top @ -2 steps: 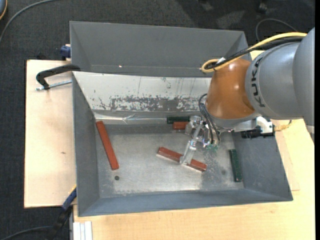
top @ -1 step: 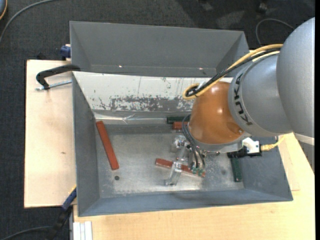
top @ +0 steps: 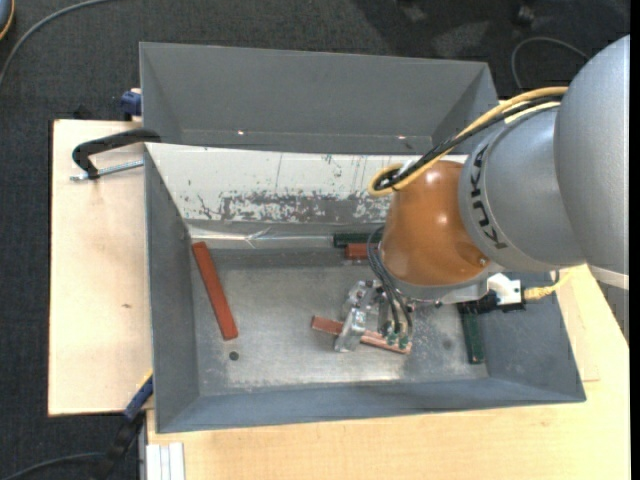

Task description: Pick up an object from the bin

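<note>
Dark carpet (top: 300,8) surrounds the grey metal bin (top: 300,98), and a thin pale cable (top: 60,13) curls across it at the upper left. Inside, the bin's floor is bare grey metal, speckled and scuffed, and its far wall is streaked with dark marks.

A long red bar (top: 215,290) lies flat at the left of the floor, close to the left wall and slanting from the back toward the front. Just beside its near end sits a small dark speck (top: 233,357), too small to name.

Toward the middle, a flat brown strip (top: 325,325) lies on the floor, running left to right. Its left end is clear to see, while its right part passes under the gripper (top: 375,333). The fingers (top: 352,330) stand spread apart, low over the floor, one at either side along the strip. They grip nothing, and the strip lies flat beneath them.

Behind the gripper, a short dark piece with a red end (top: 350,245) rests against the foot of the far wall. Above the fingers bulges the orange cover (top: 430,228) of the wrist, hiding the floor behind it. The thick grey arm (top: 560,188) reaches in over the right rim, with yellow cables (top: 500,108) looped along it. At the right of the floor, near the right wall, lies a narrow dark stick (top: 472,340), well apart from the strip.
</note>
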`<state>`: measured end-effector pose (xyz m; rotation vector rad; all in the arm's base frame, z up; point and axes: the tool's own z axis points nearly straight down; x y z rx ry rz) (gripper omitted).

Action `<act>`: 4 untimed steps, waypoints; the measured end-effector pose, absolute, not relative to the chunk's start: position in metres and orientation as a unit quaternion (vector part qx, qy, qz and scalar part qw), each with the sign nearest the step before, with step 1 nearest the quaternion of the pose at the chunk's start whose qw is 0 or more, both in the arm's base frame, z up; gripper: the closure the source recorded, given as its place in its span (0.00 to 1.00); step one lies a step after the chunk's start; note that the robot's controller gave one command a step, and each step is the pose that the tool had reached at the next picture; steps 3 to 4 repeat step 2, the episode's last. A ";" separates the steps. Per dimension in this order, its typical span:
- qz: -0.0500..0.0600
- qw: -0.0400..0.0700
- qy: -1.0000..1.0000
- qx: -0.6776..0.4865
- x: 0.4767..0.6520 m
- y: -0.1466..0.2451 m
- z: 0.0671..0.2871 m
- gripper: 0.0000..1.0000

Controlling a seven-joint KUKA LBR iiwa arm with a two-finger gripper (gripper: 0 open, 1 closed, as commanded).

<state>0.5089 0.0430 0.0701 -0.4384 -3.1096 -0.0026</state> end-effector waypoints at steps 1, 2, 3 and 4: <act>-0.001 -0.007 -0.992 -0.129 0.515 0.019 0.200 1.00; -0.001 -0.005 -0.990 -0.140 0.502 0.007 0.246 1.00; -0.001 -0.005 -0.990 -0.140 0.502 0.007 0.246 1.00; -0.001 -0.005 -0.990 -0.140 0.502 0.007 0.246 1.00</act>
